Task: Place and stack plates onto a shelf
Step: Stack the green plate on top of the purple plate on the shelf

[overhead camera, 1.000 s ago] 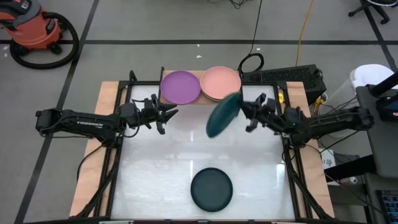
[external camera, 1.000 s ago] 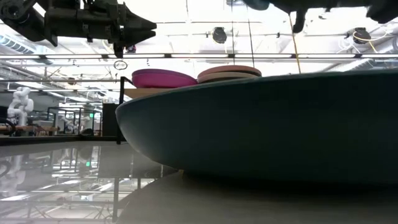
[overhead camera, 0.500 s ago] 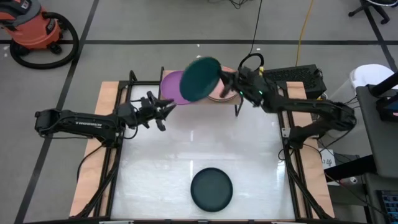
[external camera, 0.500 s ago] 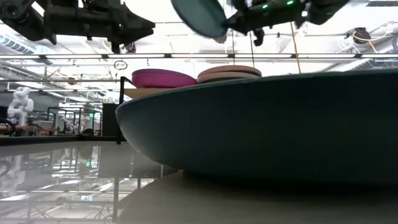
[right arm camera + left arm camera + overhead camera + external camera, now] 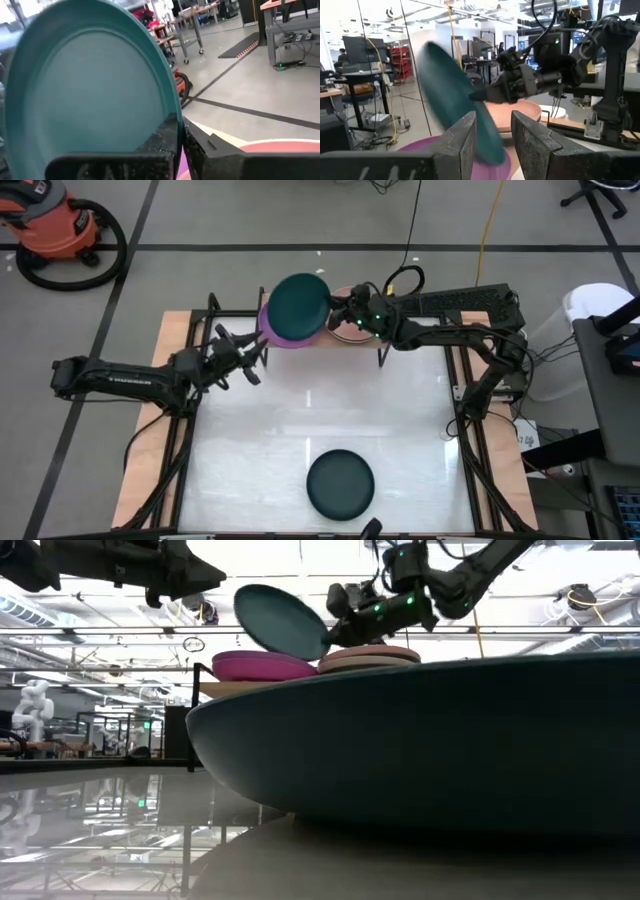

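Above the shelf (image 5: pixel 262 338), the right gripper (image 5: pixel 343 317) pinches one teal plate (image 5: pixel 299 305), half hiding one purple plate (image 5: pixel 272 335); left gripper (image 5: pixel 247 355) jaws spread.

A robotics lab or workshop. Beyond the table stand workbenches (image 5: pixel 350 80) and monitors (image 5: pixel 357 50). A shop vacuum (image 5: pixel 55 225) sits on the taped concrete floor.

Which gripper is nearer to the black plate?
Left. The left gripper hangs over the table, nearer the black plate; the right gripper is back at the shelf.
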Available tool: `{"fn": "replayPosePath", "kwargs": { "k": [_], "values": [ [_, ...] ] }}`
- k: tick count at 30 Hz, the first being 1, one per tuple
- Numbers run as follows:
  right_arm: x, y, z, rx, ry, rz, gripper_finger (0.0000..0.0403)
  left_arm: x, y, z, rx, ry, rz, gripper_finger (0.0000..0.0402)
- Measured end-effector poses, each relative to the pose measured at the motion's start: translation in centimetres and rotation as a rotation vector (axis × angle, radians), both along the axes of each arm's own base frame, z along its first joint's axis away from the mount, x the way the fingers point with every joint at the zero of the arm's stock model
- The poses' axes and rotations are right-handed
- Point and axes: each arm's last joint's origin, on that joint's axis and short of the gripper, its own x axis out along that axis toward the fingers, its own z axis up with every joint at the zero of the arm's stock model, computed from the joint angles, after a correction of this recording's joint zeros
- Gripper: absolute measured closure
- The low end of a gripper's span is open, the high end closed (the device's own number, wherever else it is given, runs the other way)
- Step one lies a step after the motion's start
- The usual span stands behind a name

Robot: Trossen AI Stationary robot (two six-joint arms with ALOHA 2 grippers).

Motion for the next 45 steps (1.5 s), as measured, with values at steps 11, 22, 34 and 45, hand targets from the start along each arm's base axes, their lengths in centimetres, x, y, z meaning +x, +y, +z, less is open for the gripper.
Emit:
{"fn": "replayPosePath", "kwargs": {
  "k": [11,22,34,45],
  "values": [
    [0.5,-0.4,-1.1,-0.011,0.019,0.015,0.0311,0.2,0.0,-0.3,-0.017,0.017,-0.013,0.0273],
    [-2.0,4.2,5.9,-0.325,0.027,0.303,0.0241,0.6,-1.1,-0.8,0.031,0.083,-0.364,0.0273],
    [-3.8,7.0,6.3,-0.317,0.299,0.100,0.0256,2.8,-2.4,-0.4,0.042,0.143,-0.420,0.0273],
    [0.1,3.8,-1.5,-0.214,0.514,0.031,0.0257,6.7,-2.5,0.1,0.045,0.213,-0.384,0.0273]
  ]
}}
